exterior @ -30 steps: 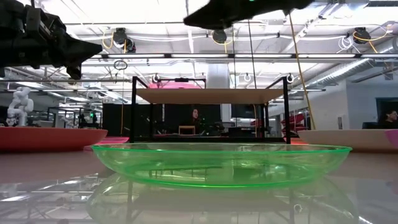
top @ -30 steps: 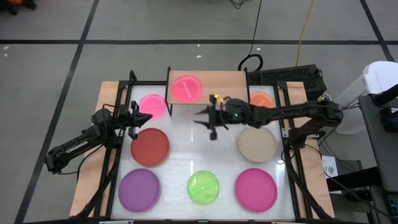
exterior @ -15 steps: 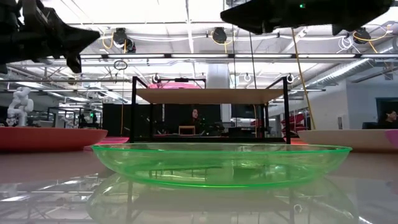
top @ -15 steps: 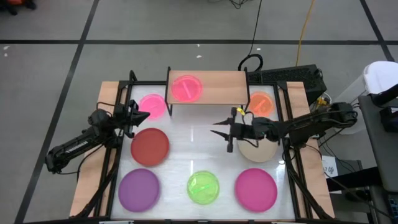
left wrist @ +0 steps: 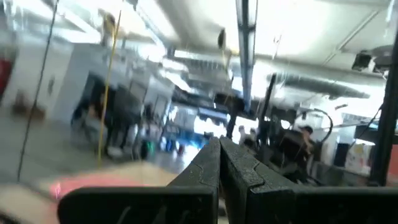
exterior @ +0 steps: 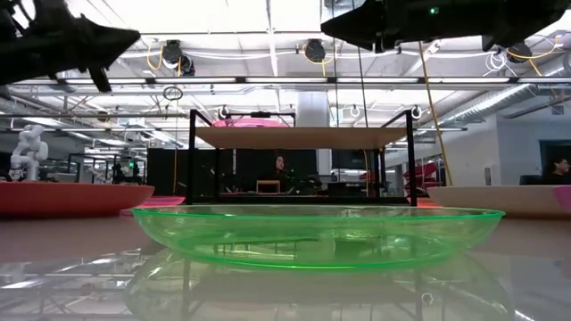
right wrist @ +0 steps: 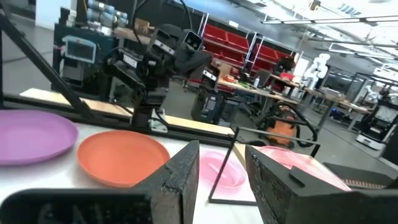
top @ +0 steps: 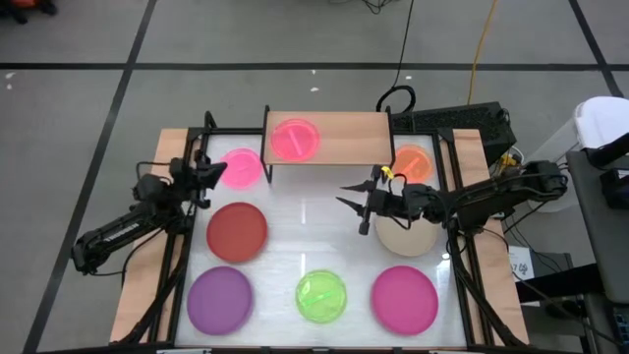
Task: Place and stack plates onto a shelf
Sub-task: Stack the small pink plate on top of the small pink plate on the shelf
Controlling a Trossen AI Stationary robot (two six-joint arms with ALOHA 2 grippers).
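Note:
The shelf (top: pixel 329 126) stands at the table's far middle with a pink plate (top: pixel 295 139) lying on its board. On the table lie a small pink plate (top: pixel 241 167), an orange one (top: pixel 413 162), red (top: pixel 237 231), beige (top: pixel 408 236), purple (top: pixel 220 300), green (top: pixel 321 295) and magenta (top: pixel 404 298) plates. My left gripper (top: pixel 214 175) hovers shut and holds nothing, just left of the small pink plate. My right gripper (top: pixel 356 208) hangs open in the air above the beige plate's left edge, in front of the shelf. In the low view both grippers are high above the table.
Black frame rails (top: pixel 187 246) run along the table's left and right sides. The strip of tabletop between the shelf and the green plate (exterior: pixel 317 232) is bare. In the right wrist view the left arm (right wrist: pixel 161 56) shows beyond the red plate (right wrist: pixel 121 155).
My right gripper has drawn back from the shelf's front toward the table's right and a little nearer, ending over the beige plate's left edge, still open. My left gripper has moved toward the far edge and upward. No plate has moved.

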